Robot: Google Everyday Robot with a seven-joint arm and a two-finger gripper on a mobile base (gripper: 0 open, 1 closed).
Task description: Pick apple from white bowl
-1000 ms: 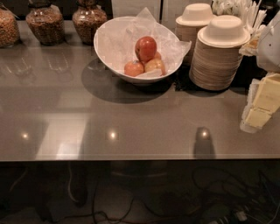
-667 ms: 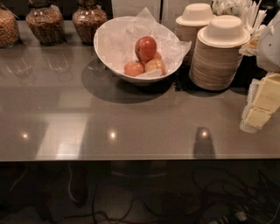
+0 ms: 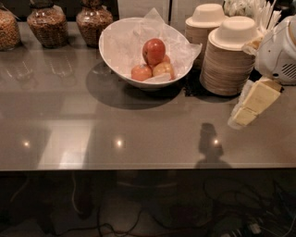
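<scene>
Pincer point(image 3: 243, 115) is at the right edge of frame, cream-coloured, hanging low over the worktop point(image 3: 138, 129) below the arm's white rounded housing point(image 3: 279, 51). Can't tell if it's wide or narrow from this angle. Nothing visibly held. It sits well apart from the fruit, with the bowl stacks between.

Apple point(image 3: 154, 51): deep red, glossy, sitting in the white bowl point(image 3: 113, 58), right of the bowl's centre. It rides on top of the pile, highest fruit there. Two smaller paler apples lie just in front of it, touching it: one at front left point(image 3: 141, 72), one at front right point(image 3: 163, 69).

Bowl is lined with crinkled white paper point(image 3: 181, 50); the paper sticks up past the rim at the back and spills over the right side. Bowl stands on the worktop toward the back, casting a shadow to its front left.

Right of the bowl: tall stack of beige disposable bowls point(image 3: 229, 67), just beside the paper edge. Second, shorter-looking stack point(image 3: 205, 23) behind it. White plastic cutlery point(image 3: 259, 11) at top right, behind the stacks.

Left of the bowl, along the back: three glass jars with brown contents, point(image 3: 94, 21), point(image 3: 46, 25), point(image 3: 7, 30), the leftmost cut off by the frame.

Worktop is grey, glossy, with small light reflections near the front. Cables point(image 3: 138, 224) on the dark floor below the front edge.
</scene>
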